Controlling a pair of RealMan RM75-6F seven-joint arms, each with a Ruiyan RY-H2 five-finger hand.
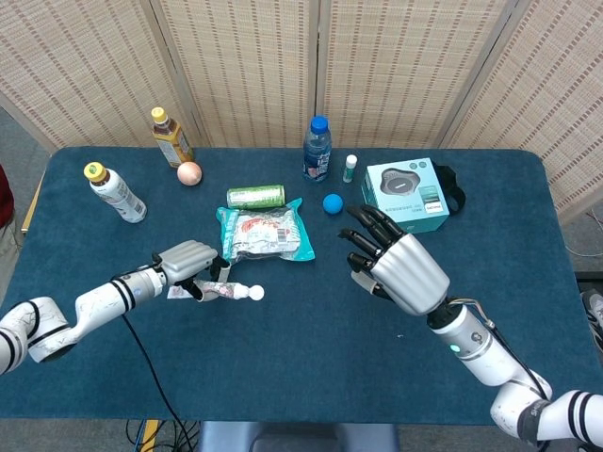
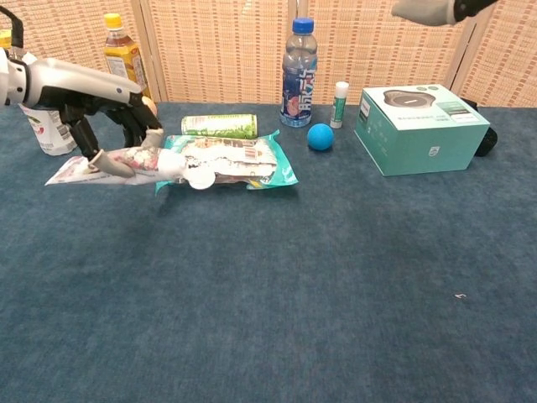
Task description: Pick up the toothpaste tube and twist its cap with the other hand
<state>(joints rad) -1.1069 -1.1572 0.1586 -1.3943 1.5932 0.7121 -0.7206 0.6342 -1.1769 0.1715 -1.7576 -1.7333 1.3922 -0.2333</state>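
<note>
tube lies low in the left hand's grip; right hand, spread and empty, draws away from the cap.

head view: high, looking steeply down, whole table and screen behind at 12 o'clock | chest view: low, near table level, facing 12 o'clock, closer | shared: water bottle, teal box, snack bag
</note>
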